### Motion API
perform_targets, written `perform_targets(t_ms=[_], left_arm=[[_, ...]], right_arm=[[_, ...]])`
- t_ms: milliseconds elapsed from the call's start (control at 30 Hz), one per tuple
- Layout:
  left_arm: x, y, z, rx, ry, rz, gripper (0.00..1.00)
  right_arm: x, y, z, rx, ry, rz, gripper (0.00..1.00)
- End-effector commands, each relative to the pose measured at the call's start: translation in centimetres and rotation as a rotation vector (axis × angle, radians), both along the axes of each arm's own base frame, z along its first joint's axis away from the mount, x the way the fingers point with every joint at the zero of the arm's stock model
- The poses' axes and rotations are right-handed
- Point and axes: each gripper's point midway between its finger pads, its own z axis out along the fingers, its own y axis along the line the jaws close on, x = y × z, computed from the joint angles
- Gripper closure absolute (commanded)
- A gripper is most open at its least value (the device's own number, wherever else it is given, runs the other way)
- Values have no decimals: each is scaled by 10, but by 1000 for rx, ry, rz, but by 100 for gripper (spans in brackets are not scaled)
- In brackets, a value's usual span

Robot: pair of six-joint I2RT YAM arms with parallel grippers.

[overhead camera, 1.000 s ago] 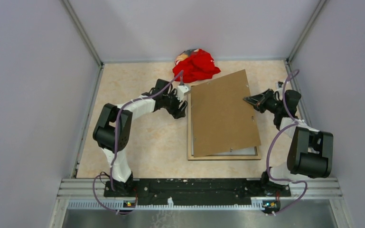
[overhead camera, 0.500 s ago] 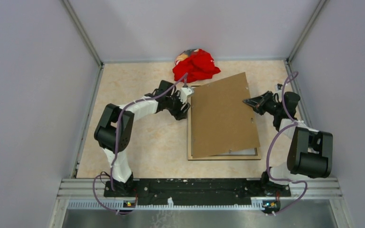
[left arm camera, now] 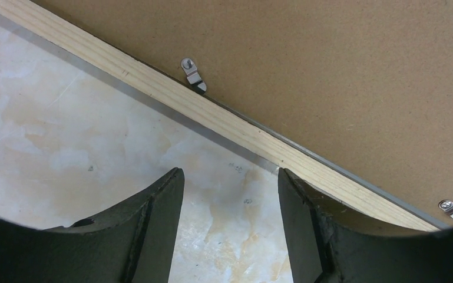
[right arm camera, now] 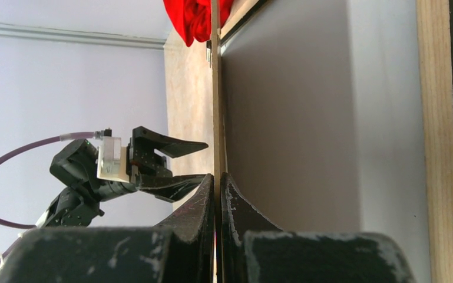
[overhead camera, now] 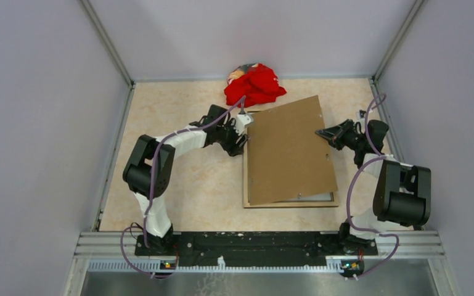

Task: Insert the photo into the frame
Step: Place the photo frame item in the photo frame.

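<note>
Count: two arms, one frame, one brown backing board, one red cloth, two metal turn clips (left arm camera: pixel 192 73) in the left wrist view.

The frame (overhead camera: pixel 283 204) lies flat with its pale wood back up, just right of centre on the marbled beige tabletop (overhead camera: pixel 185 179). The backing board (overhead camera: pixel 290 151), a thin flat rectangle of matte hardboard, sits askew across it. Its 1 o'clock corner overhangs the frame.

Left arm (overhead camera: pixel 182 139): the left jaws stand wide apart and hold nothing, with bare tabletop between them. They are just off the frame's 9 o'clock rail, toward its 10 o'clock corner. Both clips sit on the backing board, near its edge.

Right arm (overhead camera: pixel 397 191): the right jaws are pinched tight on the board's 3 o'clock edge, holding that side up off a smooth grey pane (right arm camera: pixel 294 118) inside the frame.

The photo: I cannot tell it apart from that pane.

The red cloth (overhead camera: pixel 256 85) lies crumpled at 12 o'clock.
</note>
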Motion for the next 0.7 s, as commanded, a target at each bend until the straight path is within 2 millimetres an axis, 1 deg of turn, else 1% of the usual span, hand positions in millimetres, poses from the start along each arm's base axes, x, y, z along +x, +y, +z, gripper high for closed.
perform_targets(t_ms=[0, 133, 333, 500, 667], left_arm=[[6, -8, 1, -10, -18, -14, 34], [6, -8, -2, -3, -12, -15, 35], [5, -9, -5, 2, -2, -18, 35], [7, -10, -7, 5, 2, -17, 35], [6, -10, -9, 10, 8, -18, 35]], right_arm=[[13, -2, 23, -16, -102, 7, 100], [15, -5, 27, -19, -112, 3, 100], [16, -11, 24, -17, -110, -2, 100], [16, -10, 21, -17, -108, 5, 100], [16, -12, 24, -30, -120, 1, 100]])
